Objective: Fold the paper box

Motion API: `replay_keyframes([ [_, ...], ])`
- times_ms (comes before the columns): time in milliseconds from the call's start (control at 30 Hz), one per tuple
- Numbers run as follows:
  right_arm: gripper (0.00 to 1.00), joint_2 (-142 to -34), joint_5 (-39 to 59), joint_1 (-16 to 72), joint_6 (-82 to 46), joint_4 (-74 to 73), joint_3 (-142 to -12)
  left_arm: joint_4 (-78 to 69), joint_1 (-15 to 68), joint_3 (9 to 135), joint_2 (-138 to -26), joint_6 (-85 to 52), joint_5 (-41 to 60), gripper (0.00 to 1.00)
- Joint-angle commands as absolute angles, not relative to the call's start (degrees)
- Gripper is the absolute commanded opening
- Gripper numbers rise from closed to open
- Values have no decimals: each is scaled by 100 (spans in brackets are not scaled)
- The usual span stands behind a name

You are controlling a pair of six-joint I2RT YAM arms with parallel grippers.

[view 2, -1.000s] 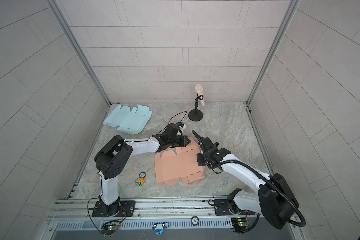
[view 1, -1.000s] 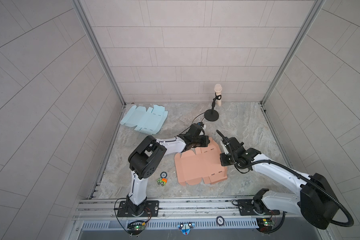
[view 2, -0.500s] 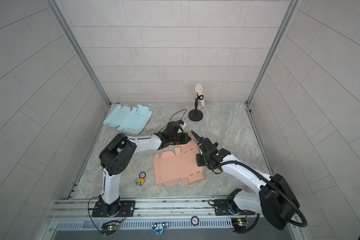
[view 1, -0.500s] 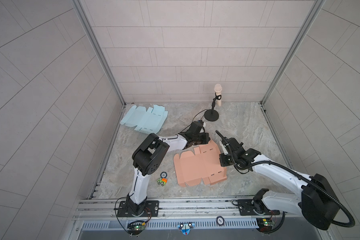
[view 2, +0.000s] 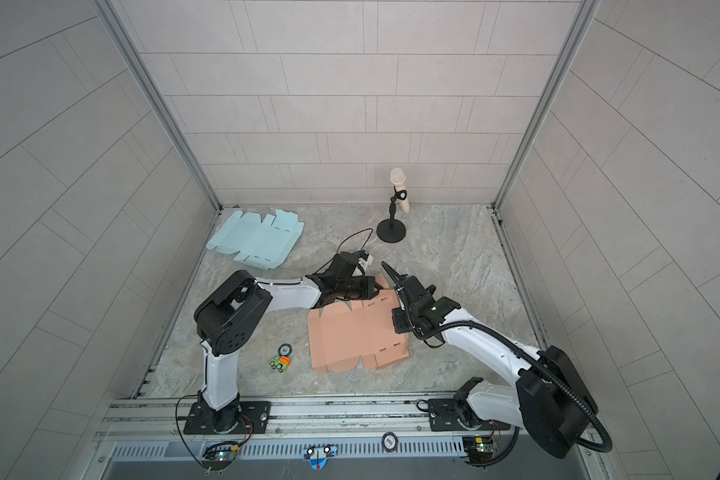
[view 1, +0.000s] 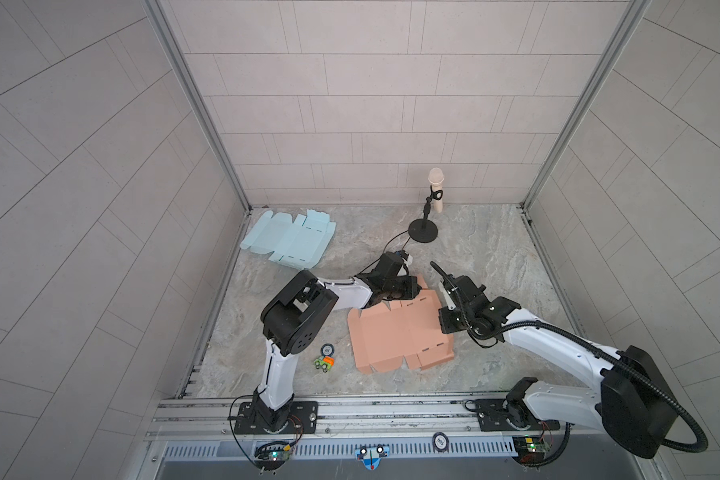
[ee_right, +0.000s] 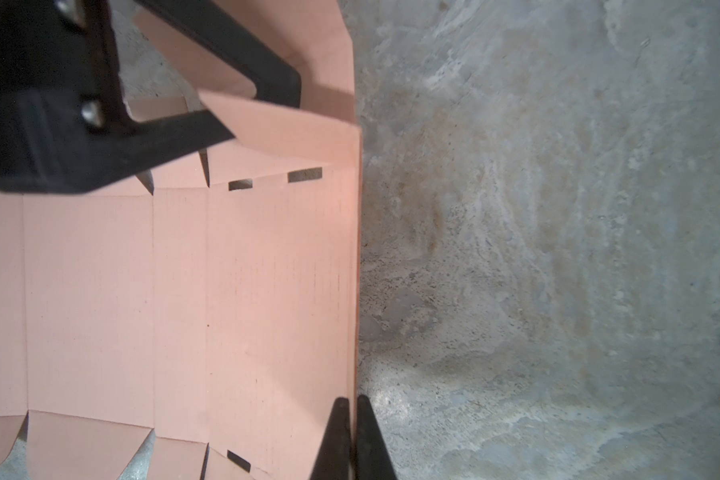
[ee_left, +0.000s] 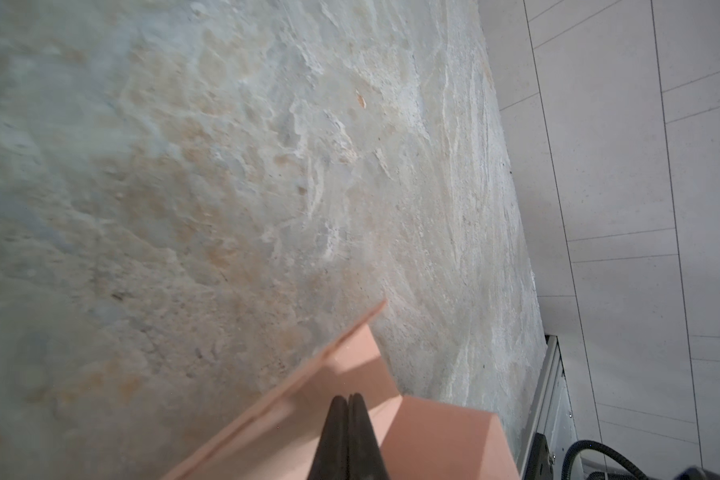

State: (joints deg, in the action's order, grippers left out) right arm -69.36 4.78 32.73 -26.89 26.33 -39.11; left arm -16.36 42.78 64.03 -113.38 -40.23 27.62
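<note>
salmon-pink paper box (view 1: 395,332) lies unfolded, mostly flat, in the middle of the stone bench (view 1: 495,257), between both arms. left gripper (ee_left: 347,409) is pressed together, pushing up a far flap; right gripper (ee_right: 352,411) pinches the box's right edge panel, bent upward.

My paper box (view 1: 400,332) in the middle of the table (view 1: 495,257), a second box blank (view 1: 287,239) far left (by the corner), microphone stand (view 1: 423,230) far behind my box, toy car (view 1: 324,363) and token (view 1: 327,348) left of its near corner
</note>
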Motion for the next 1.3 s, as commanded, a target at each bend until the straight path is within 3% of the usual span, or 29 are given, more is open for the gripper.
replay_keyframes([
  [0,0,-6996,316,3307,-2602,2624,-4034,-1811,4441,6226,-10916,-3950,2848,0],
  [233,0,-7051,173,3327,-2523,2722,-4063,-1712,4120,5581,-10419,-3754,2707,0],
  [333,0,-7040,115,3344,-2497,2768,-4063,-1276,3925,5330,-10210,-3335,2413,4],
  [500,0,-7044,89,3357,-2461,2793,-4082,-1019,3717,5017,-9963,-2998,2114,17],
  [600,0,-7099,113,3350,-2444,2819,-4154,-1010,3639,5047,-10032,-2959,2180,34],
  [800,0,-7128,97,3363,-2426,2856,-4238,-700,3639,5305,-10193,-2774,1964,50],
  [1267,0,-7226,96,3370,-2358,2865,-4372,-677,3788,5493,-10391,-2734,1962,52],
])
